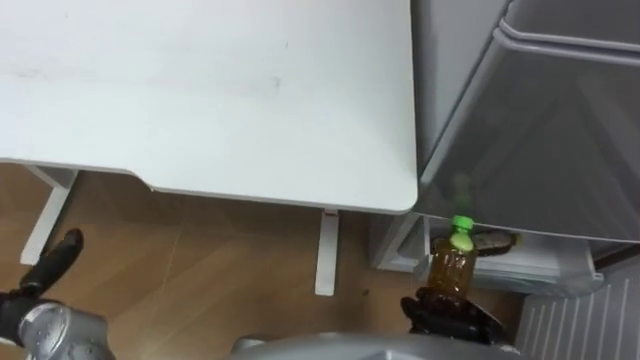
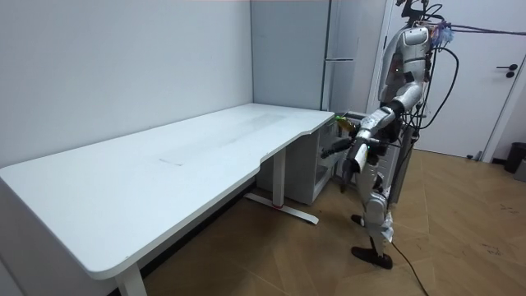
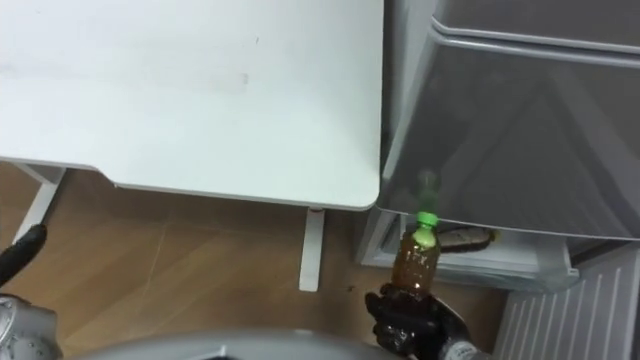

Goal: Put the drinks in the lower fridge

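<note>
Nearest the body, the right hand [image 1: 450, 318] is curled round the base of the amber bottle [image 1: 452, 265], which stands upright directly before the open lower fridge [image 1: 560, 262] just beyond, while the left hand [image 1: 55, 262], fingers relaxed, hangs well off to the left.

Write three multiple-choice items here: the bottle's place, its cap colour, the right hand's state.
1. Where is the bottle? A. On the table. B. In the right hand, before the fridge. C. In a basket.
2. What colour is its cap? A. Red. B. White. C. Green.
3. How is the right hand? A. Open. B. Shut on the bottle. C. Shut, empty.
Key: 1 B, the hand holds it upright, off the table; 2 C, the cap shows bright green; 3 B, its fingers curl round the bottle's base.
</note>
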{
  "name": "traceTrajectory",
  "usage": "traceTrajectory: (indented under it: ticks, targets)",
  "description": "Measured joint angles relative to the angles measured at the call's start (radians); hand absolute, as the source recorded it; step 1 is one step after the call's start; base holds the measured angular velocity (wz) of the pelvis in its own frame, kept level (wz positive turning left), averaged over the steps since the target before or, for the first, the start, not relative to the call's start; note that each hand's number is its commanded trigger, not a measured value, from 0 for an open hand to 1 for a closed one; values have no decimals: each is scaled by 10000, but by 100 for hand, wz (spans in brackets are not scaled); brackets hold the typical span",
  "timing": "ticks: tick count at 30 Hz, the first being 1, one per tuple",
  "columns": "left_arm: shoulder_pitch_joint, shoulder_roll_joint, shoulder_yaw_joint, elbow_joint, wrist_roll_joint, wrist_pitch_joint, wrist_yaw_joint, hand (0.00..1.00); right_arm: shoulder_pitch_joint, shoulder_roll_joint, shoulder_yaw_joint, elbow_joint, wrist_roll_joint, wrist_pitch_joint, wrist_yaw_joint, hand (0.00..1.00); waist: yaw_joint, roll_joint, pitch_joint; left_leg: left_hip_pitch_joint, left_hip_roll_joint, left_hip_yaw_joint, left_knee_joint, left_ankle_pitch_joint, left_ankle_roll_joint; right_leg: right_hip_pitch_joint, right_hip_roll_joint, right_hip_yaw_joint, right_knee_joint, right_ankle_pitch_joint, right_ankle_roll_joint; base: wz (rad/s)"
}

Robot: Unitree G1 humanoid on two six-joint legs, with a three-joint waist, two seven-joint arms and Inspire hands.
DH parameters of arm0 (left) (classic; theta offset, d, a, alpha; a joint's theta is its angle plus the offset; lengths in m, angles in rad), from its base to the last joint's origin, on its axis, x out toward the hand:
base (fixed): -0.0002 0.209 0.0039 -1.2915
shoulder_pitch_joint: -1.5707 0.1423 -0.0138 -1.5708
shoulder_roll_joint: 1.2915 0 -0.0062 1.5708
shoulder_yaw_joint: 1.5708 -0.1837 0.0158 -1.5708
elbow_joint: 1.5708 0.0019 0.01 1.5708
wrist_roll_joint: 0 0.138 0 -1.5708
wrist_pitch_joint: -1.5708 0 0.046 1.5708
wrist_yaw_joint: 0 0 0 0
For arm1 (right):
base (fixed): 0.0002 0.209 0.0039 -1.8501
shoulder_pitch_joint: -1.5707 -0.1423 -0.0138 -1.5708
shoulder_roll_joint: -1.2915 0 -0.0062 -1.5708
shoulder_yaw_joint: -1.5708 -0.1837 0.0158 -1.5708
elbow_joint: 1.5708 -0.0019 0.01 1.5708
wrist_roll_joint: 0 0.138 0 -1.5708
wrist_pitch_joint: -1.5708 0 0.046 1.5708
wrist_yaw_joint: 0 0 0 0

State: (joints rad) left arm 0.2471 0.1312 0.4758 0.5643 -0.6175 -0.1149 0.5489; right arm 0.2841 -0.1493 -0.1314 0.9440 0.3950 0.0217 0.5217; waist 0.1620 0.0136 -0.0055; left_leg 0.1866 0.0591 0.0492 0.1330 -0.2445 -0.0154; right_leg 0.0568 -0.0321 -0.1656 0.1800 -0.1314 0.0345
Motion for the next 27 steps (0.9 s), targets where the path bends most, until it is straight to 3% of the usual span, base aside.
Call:
traceTrajectory:
  ticks: [4, 5, 9, 11, 15, 21, 27]
  targets:
    - [128, 15, -119, 957, -2, -18, 67, 0, -32, -74, -113, 536, 792, 5, -283, 100, -80, 1, 0, 31, 10, -60, -30, -6, -2, 122, 17, -49, -131, 16, 14, 6]
    - [215, 73, -272, 1350, 1, -41, -9, 0, -155, -110, -154, 759, 899, 9, -311, 100, -183, -34, 37, 10, 10, -57, -35, -6, -3, 104, 13, -49, -124, 15, 15, 0]
    - [510, 173, -906, 2665, 271, -32, -846, 0, -395, -186, -395, 1407, 1142, 1, -299, 100, -380, -50, 59, -6, 8, -30, -60, -21, -3, 73, 18, -26, -123, -5, 29, 0]
    - [537, 175, -932, 3376, 613, -5, -1256, 0, -485, -212, -489, 1706, 1289, -1, -298, 100, -452, -61, 60, -9, 15, -25, -58, -43, 2, 71, 29, -16, -128, -6, 32, 0]
    - [477, 183, -1705, 4586, 1619, 101, -2281, 0, -561, -241, -370, 2132, 2083, -5, -376, 100, -514, -74, 66, -11, 25, 9, -43, -60, 4, 69, 32, -26, -125, -5, 32, 0]
    - [296, 73, -2598, 5198, 3146, 475, -3224, 0, -815, -222, 183, 2573, 3524, 15, -843, 100, -600, -87, 78, -25, 41, 39, -25, -87, -3, 49, 54, 15, -118, -2, 28, 0]
    - [-256, 36, -3916, 5206, 4612, 823, -4143, 0, -1137, 33, 536, 2652, 5861, 237, -1402, 100, -1051, 38, 60, -341, 33, 25, 44, -85, -2, -232, 49, 32, -63, 13, 12, 0]
